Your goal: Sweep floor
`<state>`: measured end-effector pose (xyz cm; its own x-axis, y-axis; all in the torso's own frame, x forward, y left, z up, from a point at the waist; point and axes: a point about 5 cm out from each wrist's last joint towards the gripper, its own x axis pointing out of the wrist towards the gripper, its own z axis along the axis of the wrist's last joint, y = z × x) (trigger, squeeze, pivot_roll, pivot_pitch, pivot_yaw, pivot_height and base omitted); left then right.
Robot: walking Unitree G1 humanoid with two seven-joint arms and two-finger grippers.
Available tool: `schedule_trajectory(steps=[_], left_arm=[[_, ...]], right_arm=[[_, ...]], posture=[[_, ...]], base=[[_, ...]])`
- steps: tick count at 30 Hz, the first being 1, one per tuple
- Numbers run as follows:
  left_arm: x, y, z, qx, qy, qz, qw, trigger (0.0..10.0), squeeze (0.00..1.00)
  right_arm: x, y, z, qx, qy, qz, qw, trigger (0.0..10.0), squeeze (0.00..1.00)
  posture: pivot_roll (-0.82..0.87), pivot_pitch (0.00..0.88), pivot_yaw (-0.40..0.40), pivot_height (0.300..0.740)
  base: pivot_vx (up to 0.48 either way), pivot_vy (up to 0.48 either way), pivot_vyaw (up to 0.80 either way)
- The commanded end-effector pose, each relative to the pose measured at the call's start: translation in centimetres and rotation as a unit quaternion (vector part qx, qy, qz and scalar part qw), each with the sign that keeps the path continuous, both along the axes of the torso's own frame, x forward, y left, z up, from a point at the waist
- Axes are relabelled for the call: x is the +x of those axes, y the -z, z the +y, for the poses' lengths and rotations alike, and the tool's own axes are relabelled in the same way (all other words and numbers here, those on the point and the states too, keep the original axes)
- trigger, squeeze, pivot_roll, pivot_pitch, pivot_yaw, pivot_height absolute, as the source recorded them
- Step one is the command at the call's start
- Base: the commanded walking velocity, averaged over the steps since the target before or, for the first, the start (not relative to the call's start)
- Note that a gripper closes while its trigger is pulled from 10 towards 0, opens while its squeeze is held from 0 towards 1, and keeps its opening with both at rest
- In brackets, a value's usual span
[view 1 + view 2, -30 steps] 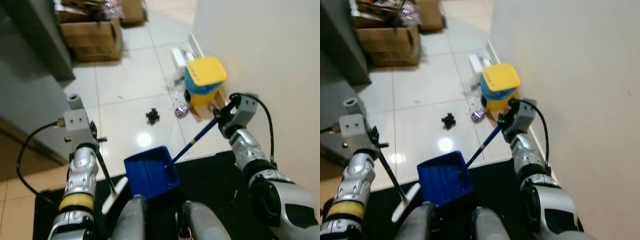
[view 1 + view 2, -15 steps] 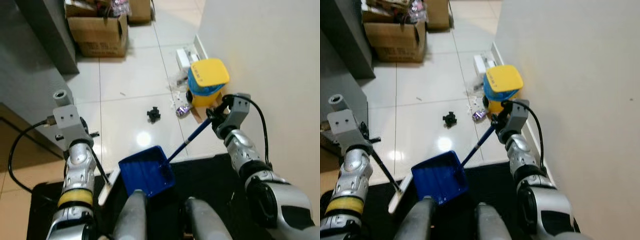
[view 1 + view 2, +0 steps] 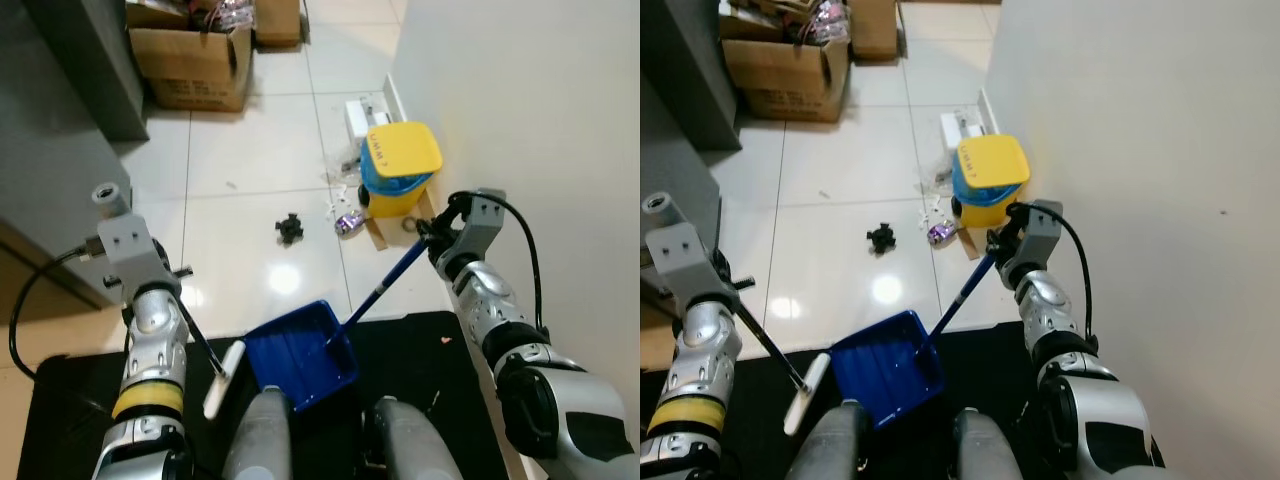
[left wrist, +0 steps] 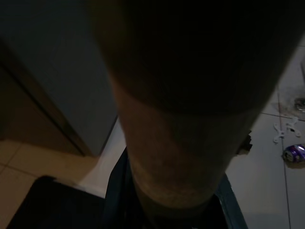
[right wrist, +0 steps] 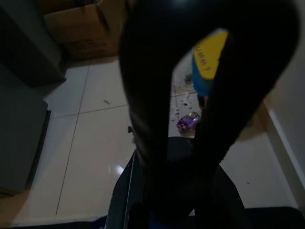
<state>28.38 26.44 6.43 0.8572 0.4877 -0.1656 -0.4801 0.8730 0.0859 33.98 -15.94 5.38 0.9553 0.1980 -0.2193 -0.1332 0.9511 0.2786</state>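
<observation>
My right gripper (image 3: 432, 238) is shut on the blue handle (image 3: 385, 287) of a blue dustpan (image 3: 300, 355). The pan rests on the edge of the black mat (image 3: 80, 395), just in front of my legs. My left gripper (image 3: 172, 293) is shut on the thin black stick of a brush, whose white head (image 3: 223, 378) hangs beside the pan's left side. Litter lies on the white tiles beyond: a black clump (image 3: 289, 228), a purple wrapper (image 3: 347, 222) and white scraps (image 3: 341, 182). The wrapper (image 5: 189, 121) also shows past the right gripper's fingers (image 5: 147, 119).
A blue bin with a yellow lid (image 3: 400, 163) stands against the right wall (image 3: 540, 110), with a white box behind it. Cardboard boxes (image 3: 190, 65) sit at the far left. A grey cabinet (image 3: 50, 160) flanks my left side.
The camera has swung a little, so the litter and bin sit slightly further left in the picture. Both grippers keep their hold; the pan and brush head stay in front of my legs.
</observation>
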Motion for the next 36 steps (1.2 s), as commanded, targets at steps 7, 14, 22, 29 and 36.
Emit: schedule_trajectory(steps=[7, 14, 22, 29, 36], left_arm=[[-0.2, -0.3, 0.2, 0.021, 0.014, 0.0, 1.0, 10.0, 0.0], [0.1, -0.4, -0.7, 0.039, 0.065, 0.004, 0.997, 10.0, 0.0], [1.0, -1.2, -1.7, 0.063, 0.111, -0.012, 0.992, 10.0, 0.0], [1.2, -2.2, -1.6, 0.103, 0.12, -0.03, 0.987, 10.0, 0.0], [1.2, -2.2, -1.3, 0.105, 0.117, -0.03, 0.987, 10.0, 0.0]], right_arm=[[0.2, -0.4, 0.1, -0.003, -0.003, -0.012, 1.0, 10.0, 0.0], [0.3, -1.1, -3.3, -0.07, 0.14, -0.027, 0.987, 10.0, 0.0], [0.3, -3.0, -7.0, -0.095, 0.26, -0.07, 0.958, 10.0, 0.0], [-0.4, -2.2, -7.4, -0.11, 0.293, -0.055, 0.948, 10.0, 0.0], [-0.9, -1.6, -7.9, -0.105, 0.333, -0.035, 0.936, 10.0, 0.0]], posture=[[0.11, 0.103, -0.078, 0.74], [0.11, 0.102, -0.075, 0.74], [0.11, 0.104, -0.054, 0.74], [0.11, 0.105, -0.053, 0.74], [0.12, 0.1, -0.051, 0.74]], base=[[0.0, 0.0, 0.0], [0.0, 0.0, 0.0], [0.127, 0.0, 0.0], [0.257, 0.0, 0.0], [0.48, 0.0, 0.0]])
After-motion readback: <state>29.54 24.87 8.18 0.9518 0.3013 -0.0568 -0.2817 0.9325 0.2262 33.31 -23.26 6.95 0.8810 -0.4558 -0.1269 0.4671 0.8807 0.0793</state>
